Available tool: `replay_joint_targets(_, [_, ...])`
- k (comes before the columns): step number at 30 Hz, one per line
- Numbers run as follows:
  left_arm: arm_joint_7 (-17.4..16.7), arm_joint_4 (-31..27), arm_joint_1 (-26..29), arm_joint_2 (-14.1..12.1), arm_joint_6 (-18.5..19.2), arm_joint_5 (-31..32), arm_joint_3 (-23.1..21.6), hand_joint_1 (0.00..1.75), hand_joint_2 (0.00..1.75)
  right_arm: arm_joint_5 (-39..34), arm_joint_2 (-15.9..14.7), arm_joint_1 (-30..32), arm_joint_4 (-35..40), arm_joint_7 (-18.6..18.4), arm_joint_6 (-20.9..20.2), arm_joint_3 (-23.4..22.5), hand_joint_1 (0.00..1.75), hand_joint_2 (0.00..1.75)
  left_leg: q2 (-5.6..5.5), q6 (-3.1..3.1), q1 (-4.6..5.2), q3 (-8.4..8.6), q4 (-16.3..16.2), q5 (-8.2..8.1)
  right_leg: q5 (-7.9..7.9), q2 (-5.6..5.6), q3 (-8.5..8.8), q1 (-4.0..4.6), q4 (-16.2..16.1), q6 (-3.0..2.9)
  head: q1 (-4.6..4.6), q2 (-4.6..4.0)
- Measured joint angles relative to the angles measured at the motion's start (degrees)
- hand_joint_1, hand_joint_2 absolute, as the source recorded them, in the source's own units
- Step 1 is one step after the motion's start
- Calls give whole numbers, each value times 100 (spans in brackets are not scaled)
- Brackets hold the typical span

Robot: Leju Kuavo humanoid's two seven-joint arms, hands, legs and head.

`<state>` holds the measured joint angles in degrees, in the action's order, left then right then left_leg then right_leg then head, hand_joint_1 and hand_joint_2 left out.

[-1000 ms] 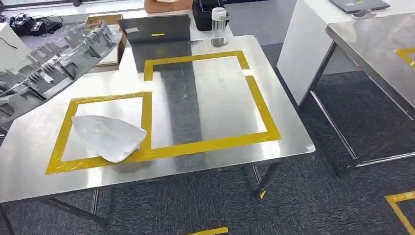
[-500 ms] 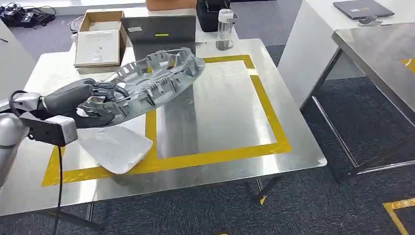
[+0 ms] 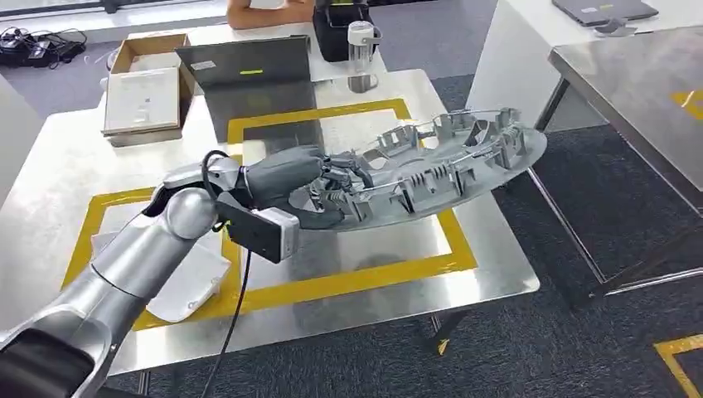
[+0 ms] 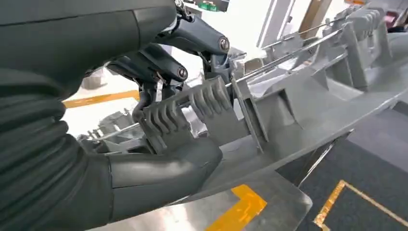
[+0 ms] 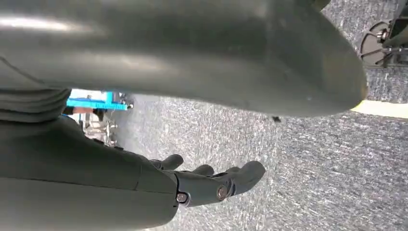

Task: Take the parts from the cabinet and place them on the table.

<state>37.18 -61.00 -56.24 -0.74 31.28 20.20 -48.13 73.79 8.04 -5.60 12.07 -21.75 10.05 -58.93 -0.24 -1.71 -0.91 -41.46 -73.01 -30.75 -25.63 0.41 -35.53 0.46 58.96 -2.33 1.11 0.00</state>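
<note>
My left hand [image 3: 319,189] grips 1 end of the long grey ribbed part [image 3: 439,170], fingers [image 4: 163,67] wrapped over its ribs and thumb beneath. From the hand the part's long axis runs out to my right, held above the counter [image 3: 58,157] with its far end past the counter's right edge. To set it inside the larger yellow frame [image 3: 439,178], I judge I must draw it back leftward. My right hand [image 5: 211,185] hangs over carpet, fingers loose, holding nothing.
</note>
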Motion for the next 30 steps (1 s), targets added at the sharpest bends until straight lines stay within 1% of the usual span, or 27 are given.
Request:
replay_joint_targets(1, [-35, 90, -79, 46, -17, 39, -48, 175, 175, -4, 0, 1, 0, 0, 7, -7, 0, 0, -3, 47, 27, 194, 462, 282, -24, 22, 23, 12, 18, 14, -2, 0])
replay_joint_targets(2, [-52, 176, -168, 83, -28, 72, -85, 175, 175, -7, 2, 2, 0, 0, 6, -9, 0, 0, -6, 117, 57, 395, 943, 526, -50, 35, 40, 19, 33, 24, 0, 0])
replay_joint_targets(3, [-68, 300, -248, 124, -50, 105, -131, 175, 175, -15, 33, 20, -4, 0, 7, -15, 0, 0, -7, 187, 102, 511, 1199, 506, -74, 42, 34, 37, 57, 53, 9, 0])
replay_joint_targets(4, [-102, 412, -321, 181, -94, 151, -172, 175, 175, -24, 37, 17, -2, 0, 24, -24, 0, 0, 6, 159, 80, 584, 1334, 477, -84, 53, 5, 42, 73, 83, 2, 0])
replay_joint_targets(5, [-139, 546, -391, 207, -129, 211, -198, 175, 175, -43, 37, 14, -2, 0, 26, -37, 0, 0, -20, 108, 84, 585, 1364, 524, -85, 51, -7, 38, 82, 82, 7, 0])
replay_joint_targets(6, [-187, 731, -480, 225, -155, 286, -225, 175, 175, -59, 37, 19, -2, 2, 26, -57, 0, 0, -29, 110, 93, 586, 1359, 513, -78, 51, -2, 30, 64, 75, 2, 0])
replay_joint_targets(9, [-236, 1240, -708, 240, -205, 426, -286, 175, 175, -79, 50, 40, -2, 0, 28, -120, 0, 0, -34, 128, 101, 585, 1358, 509, -67, 47, 13, 24, 37, 99, 7, 0])
replay_joint_targets(13, [-255, 1802, -883, 223, -288, 601, -369, 175, 175, -107, 50, 49, -2, 0, 54, -168, 0, 0, -34, 145, 101, 585, 1358, 503, -62, 45, 24, 25, 16, 116, 7, 0])
replay_joint_targets(17, [-306, 2221, -960, 118, -479, 765, -382, 175, 175, -79, 50, 67, -2, 0, 74, -194, 0, 0, -33, 146, 99, 585, 1359, 503, -59, 44, 24, 17, 14, 122, 9, 0])
replay_joint_targets(21, [-382, 2509, -984, -99, -684, 896, -433, 175, 175, -39, 46, 83, -2, 2, 74, -194, 0, 0, -28, 145, 89, 586, 1360, 503, -59, 49, 20, 20, 15, 122, 9, 0])
replay_joint_targets(23, [-417, 2603, -973, -228, -886, 955, -443, 175, 175, 13, 42, 91, -2, 0, 72, -194, 0, 0, -27, 145, 86, 586, 1365, 503, -60, 49, 20, 23, 16, 121, 11, 0])
replay_joint_targets(26, [-531, 2773, -882, -465, -1343, 1055, -409, 175, 175, 105, 39, 95, -2, 0, 22, -194, 0, 0, -27, 143, 83, 590, 1375, 504, -65, 50, 17, 25, 16, 115, 11, 0])
replay_joint_targets(28, [-608, 2918, -835, -569, -1646, 1185, -371, 175, 175, 125, 37, 98, -2, 0, 13, -194, 0, 0, -26, 142, 82, 590, 1377, 504, -68, 50, 15, 27, 16, 110, 9, 0])
replay_joint_targets(30, [-669, 3077, -790, -658, -1863, 1290, -293, 175, 175, 131, 35, 97, -2, 0, 7, -194, 0, 0, -27, 140, 81, 590, 1378, 504, -69, 48, 15, 28, 16, 109, 7, 0])
